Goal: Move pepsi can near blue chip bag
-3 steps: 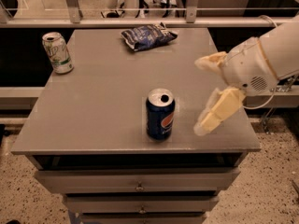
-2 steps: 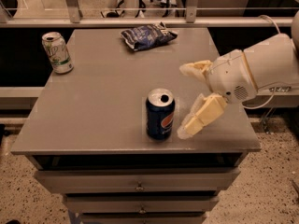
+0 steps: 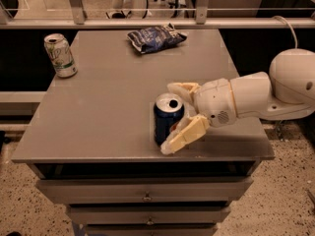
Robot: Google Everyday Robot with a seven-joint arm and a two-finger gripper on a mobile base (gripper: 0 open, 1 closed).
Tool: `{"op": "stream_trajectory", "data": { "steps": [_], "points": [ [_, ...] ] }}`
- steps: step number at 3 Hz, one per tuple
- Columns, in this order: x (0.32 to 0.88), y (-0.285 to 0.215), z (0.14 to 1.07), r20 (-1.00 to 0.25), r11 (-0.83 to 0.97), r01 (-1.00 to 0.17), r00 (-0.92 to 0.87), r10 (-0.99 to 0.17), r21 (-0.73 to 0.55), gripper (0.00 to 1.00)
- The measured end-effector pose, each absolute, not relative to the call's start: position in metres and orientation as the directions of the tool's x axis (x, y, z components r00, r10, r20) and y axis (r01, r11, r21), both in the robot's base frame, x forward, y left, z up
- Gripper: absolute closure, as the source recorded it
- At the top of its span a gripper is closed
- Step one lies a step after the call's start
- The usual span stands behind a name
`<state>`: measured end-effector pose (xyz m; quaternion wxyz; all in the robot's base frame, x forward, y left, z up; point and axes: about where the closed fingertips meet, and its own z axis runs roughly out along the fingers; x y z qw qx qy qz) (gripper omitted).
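Note:
The pepsi can (image 3: pixel 163 124), dark blue with a silver top, stands upright near the front edge of the grey table (image 3: pixel 103 107), right of its middle. My gripper (image 3: pixel 168 118) reaches in from the right and is open, one cream finger (image 3: pixel 183 88) behind the can and the other in front of it. The jaws straddle the can without visibly pressing on it. The blue chip bag (image 3: pixel 155 37) lies flat at the table's far edge, well beyond the can.
A white-and-green can (image 3: pixel 60 55) stands upright at the far left corner of the table. Drawers (image 3: pixel 147 195) sit below the tabletop. A railing and glass run behind the table. My white arm (image 3: pixel 275 92) extends past the table's right edge.
My gripper has moved left from the can's right side. Its open fingers now straddle the pepsi can. The can, the bag and the white-and-green can have not moved.

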<state>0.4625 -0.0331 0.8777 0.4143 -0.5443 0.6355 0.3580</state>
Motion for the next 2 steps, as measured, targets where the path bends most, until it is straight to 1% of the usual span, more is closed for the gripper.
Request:
{"op": "stream_trajectory", "data": {
  "steps": [1,2],
  "points": [
    [0.4685,-0.0264,0.8701,-0.937,0.174,-0.984,-0.104,-0.333,0.047,0.18],
    [0.4713,-0.0243,0.8699,-0.949,0.197,-0.977,-0.132,-0.287,0.076,0.41]
  ]
}}
